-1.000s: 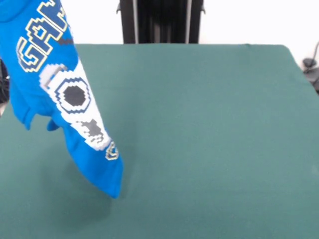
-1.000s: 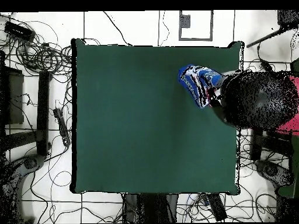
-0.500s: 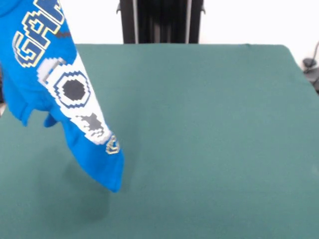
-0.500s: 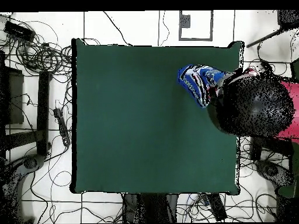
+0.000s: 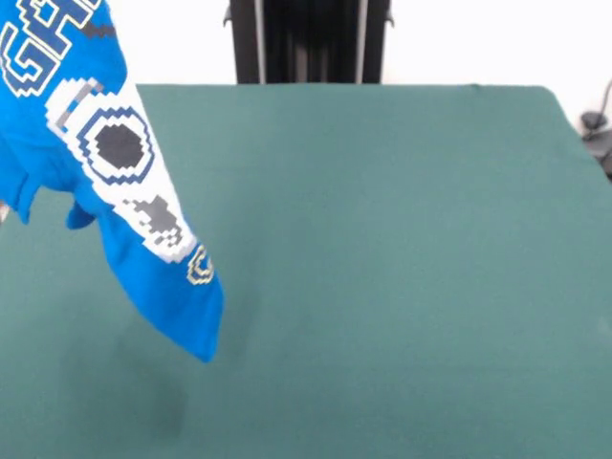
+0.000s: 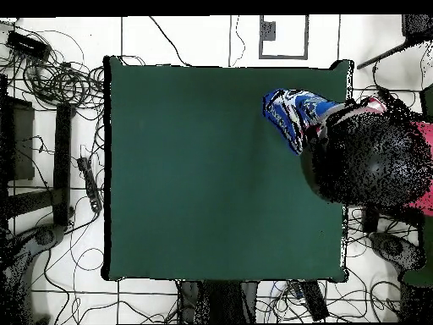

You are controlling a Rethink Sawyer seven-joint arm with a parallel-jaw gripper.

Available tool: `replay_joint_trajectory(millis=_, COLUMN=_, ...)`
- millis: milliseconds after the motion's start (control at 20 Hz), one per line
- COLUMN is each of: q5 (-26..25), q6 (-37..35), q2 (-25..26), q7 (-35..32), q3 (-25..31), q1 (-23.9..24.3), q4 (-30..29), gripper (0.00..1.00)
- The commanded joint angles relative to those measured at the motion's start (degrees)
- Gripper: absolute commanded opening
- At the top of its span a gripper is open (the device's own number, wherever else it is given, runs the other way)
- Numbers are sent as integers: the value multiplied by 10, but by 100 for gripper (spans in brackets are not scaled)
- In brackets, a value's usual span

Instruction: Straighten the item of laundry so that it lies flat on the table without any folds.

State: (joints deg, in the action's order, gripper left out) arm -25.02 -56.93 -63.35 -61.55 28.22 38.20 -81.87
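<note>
The item of laundry [image 5: 124,191], a bright blue T-shirt with white pixel lettering and a controller graphic, hangs in the air at the left of the front view. Its top runs out past the picture's upper left corner. Its lower tip [image 5: 206,352] hangs just above the green table [image 5: 382,239], with a faint shadow below it. In the overhead view the shirt [image 6: 292,114] shows as a narrow bunched strip near the table's [image 6: 194,169] top right corner, running under the arm's dark bulk [image 6: 364,152]. The gripper itself is hidden under that bulk, holding the shirt up.
Cables and equipment lie on the white floor [image 6: 51,76] around the table. A dark upright stand [image 5: 306,38] rises behind the table's far edge in the front view.
The hanging shirt has shifted left and risen in the front view, its lower tip rising higher above the table. In the overhead view the arm and shirt have stayed near the top right corner.
</note>
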Motion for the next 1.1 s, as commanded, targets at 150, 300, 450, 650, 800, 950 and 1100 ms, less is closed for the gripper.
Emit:
replay_joint_trajectory(millis=150, q5=-22, q6=-17, q2=18, q7=110, q3=36, q1=-10, q4=-47, gripper=0)
replay_joint_trajectory(millis=300, q5=-25, q6=8, q2=26, q7=95, q3=32, q1=-8, q4=-69, gripper=0)
replay_joint_trajectory(millis=450, q5=-28, q6=33, q2=41, q7=77, q3=28, q1=-6, q4=-99, gripper=0)
replay_joint_trajectory(millis=650, q5=-34, q6=87, q2=61, q7=53, q3=25, q1=2, q4=-134, gripper=0)
replay_joint_trajectory(millis=800, q5=-34, q6=117, q2=72, q7=35, q3=23, q1=6, q4=-151, gripper=0)
replay_joint_trajectory(millis=950, q5=-43, q6=141, q2=77, q7=17, q3=15, q1=3, q4=-170, gripper=0)
replay_joint_trajectory(millis=1100, q5=-54, q6=172, q2=85, q7=-10, q3=4, q1=-2, q4=-192, gripper=0)
